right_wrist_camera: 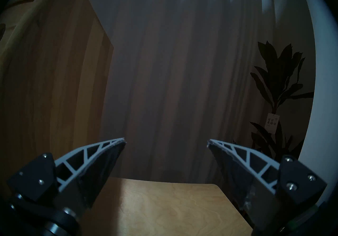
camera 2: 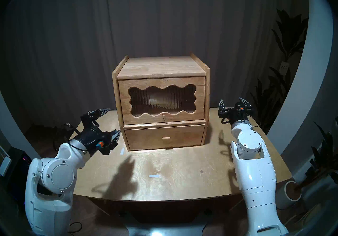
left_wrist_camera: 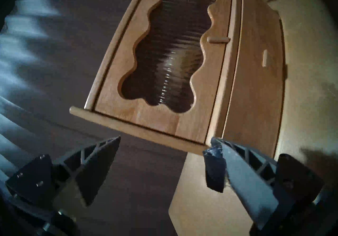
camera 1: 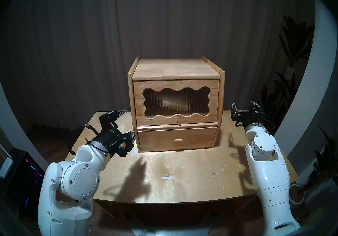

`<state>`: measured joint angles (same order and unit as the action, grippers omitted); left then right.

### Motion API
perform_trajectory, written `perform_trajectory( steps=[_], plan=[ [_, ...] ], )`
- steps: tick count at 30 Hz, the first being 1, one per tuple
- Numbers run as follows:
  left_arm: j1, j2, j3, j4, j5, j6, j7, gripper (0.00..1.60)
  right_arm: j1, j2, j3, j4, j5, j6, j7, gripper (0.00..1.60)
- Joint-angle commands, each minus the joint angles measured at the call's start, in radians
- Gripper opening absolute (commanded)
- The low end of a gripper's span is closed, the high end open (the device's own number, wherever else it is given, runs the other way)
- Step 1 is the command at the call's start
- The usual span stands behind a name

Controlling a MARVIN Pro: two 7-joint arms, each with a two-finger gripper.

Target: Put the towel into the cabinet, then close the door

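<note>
You are at the tail of the job: the door (camera 1: 176,102) sits flush in the front of the cabinet (camera 1: 175,69), its peg knob (camera 1: 178,121) standing free at the lower edge, and behind the ribbed glass a pale, blurred shape lies near the middle of the compartment, most likely the towel (camera 1: 171,104), though the glass smears it too much to be sure. Your left gripper (camera 1: 126,122) hangs off the cabinet's near left corner with its jaws spread wide and nothing between them; in the left wrist view the fingertips (left_wrist_camera: 214,149) frame that corner without touching it. Your right gripper (camera 1: 245,106) is well off to the right of the cabinet, jaws likewise wide apart and empty. What remains, as I judge it, is only to confirm the closure and clear out. Check the seam along the door's lower edge above the drawer (camera 1: 177,138); if it looks even, pull the left arm back and outward, keeping the spread fingers away from the side rail and the knob so you don't drag the door open again.
</note>
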<state>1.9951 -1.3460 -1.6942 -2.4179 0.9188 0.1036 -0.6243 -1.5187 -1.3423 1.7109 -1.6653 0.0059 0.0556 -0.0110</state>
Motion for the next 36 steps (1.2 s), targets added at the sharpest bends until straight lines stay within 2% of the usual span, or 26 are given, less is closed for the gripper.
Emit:
perform_trajectory(
  steps=[1, 11, 18, 20, 22, 23, 26, 30, 31, 36],
  plan=[
    [-0.067, -0.04, -0.092, -0.026, -0.087, 0.016, 0.024, 1.6, 0.011, 0.003, 0.0, -0.017, 0.0, -0.005, 0.0, 1.6],
    [-0.189, -0.128, -0.207, -0.026, -0.265, 0.077, 0.086, 1.6, 0.012, 0.006, -0.003, -0.012, 0.004, -0.005, -0.004, 1.6],
    [-0.259, -0.229, -0.265, -0.026, -0.433, 0.174, 0.117, 1.6, 0.013, 0.01, -0.006, -0.014, 0.006, -0.006, -0.007, 1.6],
    [-0.277, -0.239, -0.277, -0.026, -0.485, 0.207, 0.137, 1.6, 0.013, 0.01, -0.007, -0.017, 0.007, -0.007, -0.007, 1.6],
    [-0.309, -0.249, -0.276, -0.021, -0.547, 0.245, 0.168, 1.6, 0.012, 0.012, -0.007, -0.021, 0.008, -0.008, -0.008, 1.6],
    [-0.299, -0.236, -0.271, -0.009, -0.578, 0.265, 0.184, 1.6, 0.012, 0.012, -0.007, -0.022, 0.008, -0.008, -0.008, 1.6],
    [-0.334, -0.245, -0.25, 0.058, -0.658, 0.296, 0.24, 1.6, 0.01, 0.014, -0.008, -0.026, 0.009, -0.008, -0.009, 1.6],
    [-0.372, -0.249, -0.2, 0.148, -0.72, 0.295, 0.305, 1.6, 0.007, 0.016, -0.009, -0.031, 0.011, -0.008, -0.01, 1.6],
    [-0.394, -0.253, -0.173, 0.192, -0.737, 0.296, 0.342, 1.6, 0.006, 0.016, -0.009, -0.032, 0.012, -0.008, -0.01, 1.6],
    [-0.445, -0.262, -0.123, 0.307, -0.76, 0.25, 0.431, 1.6, 0.002, 0.019, -0.01, -0.038, 0.014, -0.006, -0.011, 1.6]
  ],
)
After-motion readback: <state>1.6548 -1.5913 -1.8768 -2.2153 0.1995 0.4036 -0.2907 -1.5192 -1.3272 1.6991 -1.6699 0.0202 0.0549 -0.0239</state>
